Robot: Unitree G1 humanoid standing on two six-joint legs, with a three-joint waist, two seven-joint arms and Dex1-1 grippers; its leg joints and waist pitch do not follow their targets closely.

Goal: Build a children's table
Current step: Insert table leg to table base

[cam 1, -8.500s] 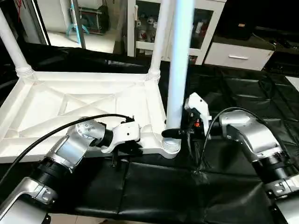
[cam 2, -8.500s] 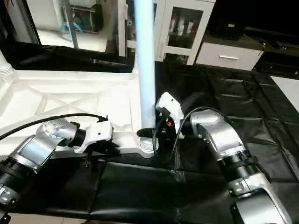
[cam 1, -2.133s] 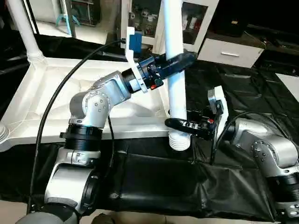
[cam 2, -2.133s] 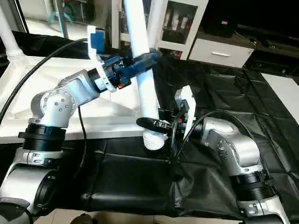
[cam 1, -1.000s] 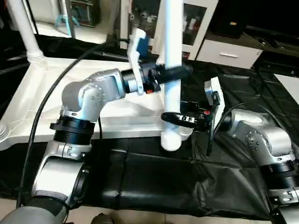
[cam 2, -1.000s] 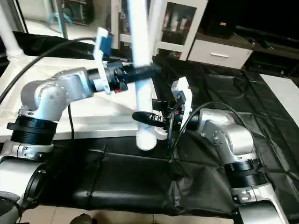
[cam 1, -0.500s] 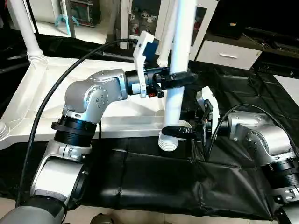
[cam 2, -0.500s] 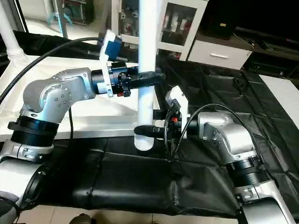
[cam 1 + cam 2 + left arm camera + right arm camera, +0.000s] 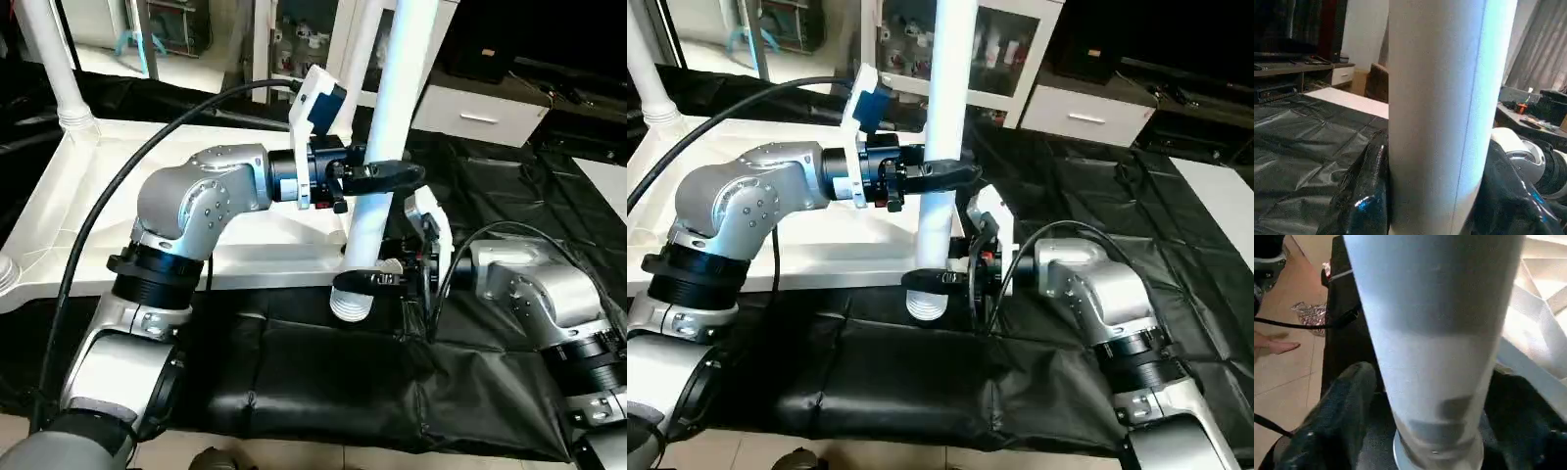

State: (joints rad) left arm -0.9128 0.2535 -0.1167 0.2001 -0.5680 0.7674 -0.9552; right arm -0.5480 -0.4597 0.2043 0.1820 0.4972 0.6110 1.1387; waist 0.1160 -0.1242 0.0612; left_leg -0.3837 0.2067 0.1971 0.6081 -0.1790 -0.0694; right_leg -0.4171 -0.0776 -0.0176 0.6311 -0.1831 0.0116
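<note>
Children's table: the white plastic ribbed top (image 9: pixel 147 211) lies underside-up on the black-cloth work table (image 9: pixel 509 196), two legs standing at its far corners. Left gripper (image 9: pixel 377 176) pinches the long white tapered tube leg (image 9: pixel 387 147) mid-shaft; right gripper (image 9: pixel 377 279) is closing just above its ribbed foot, tilted beside the near corner. Unseated; judged over half done.

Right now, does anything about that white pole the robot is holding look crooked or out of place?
Yes. The white leg leans instead of standing straight like the leg at the far corner. Its ribbed lower end hangs over the black cloth, just off the tabletop's edge, not in a corner. The left tool grips it and the right tool is closing on it.
</note>
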